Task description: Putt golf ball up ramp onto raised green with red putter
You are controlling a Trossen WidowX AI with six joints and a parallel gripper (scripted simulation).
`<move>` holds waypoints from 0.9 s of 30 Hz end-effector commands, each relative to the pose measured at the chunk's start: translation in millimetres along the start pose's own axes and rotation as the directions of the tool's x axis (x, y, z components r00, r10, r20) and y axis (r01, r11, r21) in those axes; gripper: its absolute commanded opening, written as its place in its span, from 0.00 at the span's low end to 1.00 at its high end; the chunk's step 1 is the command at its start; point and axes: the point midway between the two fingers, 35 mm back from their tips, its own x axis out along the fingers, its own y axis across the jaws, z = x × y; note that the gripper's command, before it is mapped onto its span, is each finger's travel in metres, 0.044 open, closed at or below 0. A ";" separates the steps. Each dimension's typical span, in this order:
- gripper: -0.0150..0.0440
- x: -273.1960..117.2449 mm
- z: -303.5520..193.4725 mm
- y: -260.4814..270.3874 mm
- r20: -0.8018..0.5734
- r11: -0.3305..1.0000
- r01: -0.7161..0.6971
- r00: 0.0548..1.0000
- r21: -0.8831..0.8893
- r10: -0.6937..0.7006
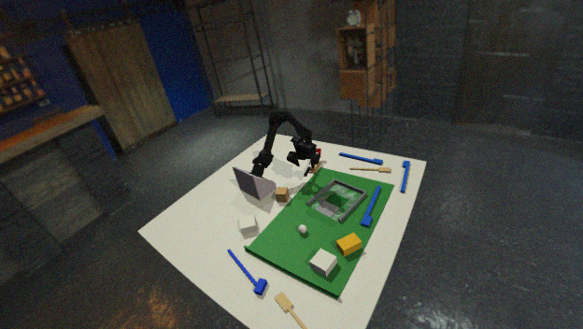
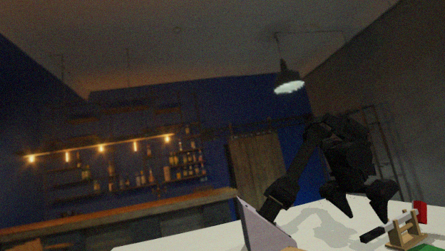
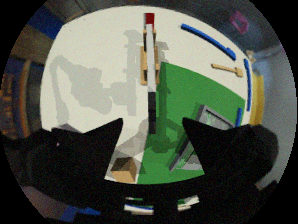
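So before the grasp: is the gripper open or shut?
Open: the gripper has its fingers spread wide, empty, above the red putter.
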 end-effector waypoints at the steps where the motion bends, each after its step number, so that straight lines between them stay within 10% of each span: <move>1: 1.00 3.2 1.8 -0.9 0.007 1.000 -0.008 1.000 -0.017 0.008; 27: 1.00 52.4 -9.8 -0.6 0.008 1.000 -0.007 1.000 -0.018 0.007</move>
